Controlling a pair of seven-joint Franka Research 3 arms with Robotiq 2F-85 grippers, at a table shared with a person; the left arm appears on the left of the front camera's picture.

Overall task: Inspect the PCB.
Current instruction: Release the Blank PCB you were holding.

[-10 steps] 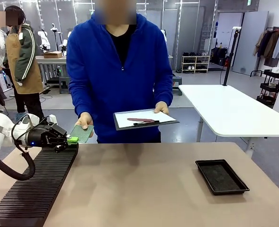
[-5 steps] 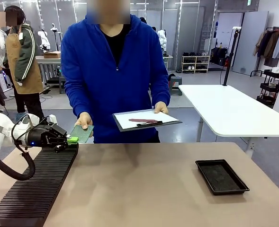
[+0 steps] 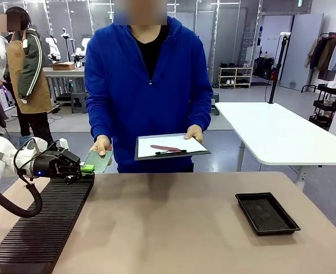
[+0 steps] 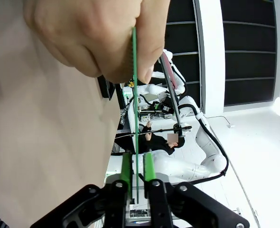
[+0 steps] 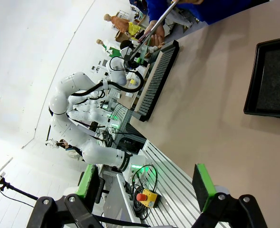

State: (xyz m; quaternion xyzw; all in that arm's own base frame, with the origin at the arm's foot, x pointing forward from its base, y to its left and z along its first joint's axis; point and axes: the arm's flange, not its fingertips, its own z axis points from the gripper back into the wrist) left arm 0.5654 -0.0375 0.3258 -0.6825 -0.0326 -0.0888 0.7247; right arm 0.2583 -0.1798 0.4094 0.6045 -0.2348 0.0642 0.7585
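At the far left edge of the desk (image 3: 173,222), above a ribbed black mat (image 3: 42,228), the PCB (image 3: 98,160) is pinched at its far end by the person's hand (image 3: 102,144). Its near edge sits between the green pads of the left gripper (image 4: 137,166), whose jaws stand slightly parted, with a slim gap on each side of the board. The person's other hand (image 3: 194,132) holds a clipboard (image 3: 170,146), a black tray (image 3: 267,213) lies on the desk to the right, and the right gripper (image 5: 147,183) has its jaws spread wide, gripping nothing.
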